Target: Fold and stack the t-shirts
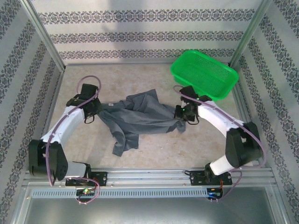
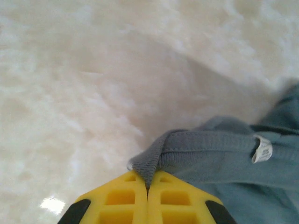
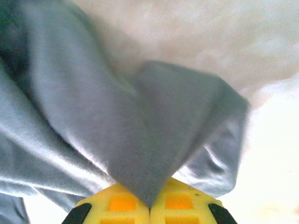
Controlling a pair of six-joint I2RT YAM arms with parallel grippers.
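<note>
T-shirt: the slate-grey t-shirt (image 1: 140,116) is lying crumpled in the middle of the table (image 1: 140,77), stretching between the two grippers, with one loose part trailing toward the near edge.
Left gripper: the left gripper (image 1: 95,113) is sitting at the shirt's left end. In the left wrist view its yellow fingers (image 2: 124,198) are pressing together and pinching the ribbed collar (image 2: 187,144), which is bunching up out of the seam between them.
Size label: a small white size label (image 2: 262,150) is hanging from the collar band, to the right of the pinch.
Right gripper: the right gripper (image 1: 181,113) is sitting at the shirt's right end. In the right wrist view its yellow fingers (image 3: 180,203) are clamping a fold of grey cloth, which is rising in a peak from between them.
Basket: the bright green mesh basket (image 1: 204,74) is standing at the far right corner, turned at an angle to the table edges, near the right arm's wrist and apart from the shirt.
Walls: patterned panels (image 1: 140,28) are enclosing the table on three sides.
</note>
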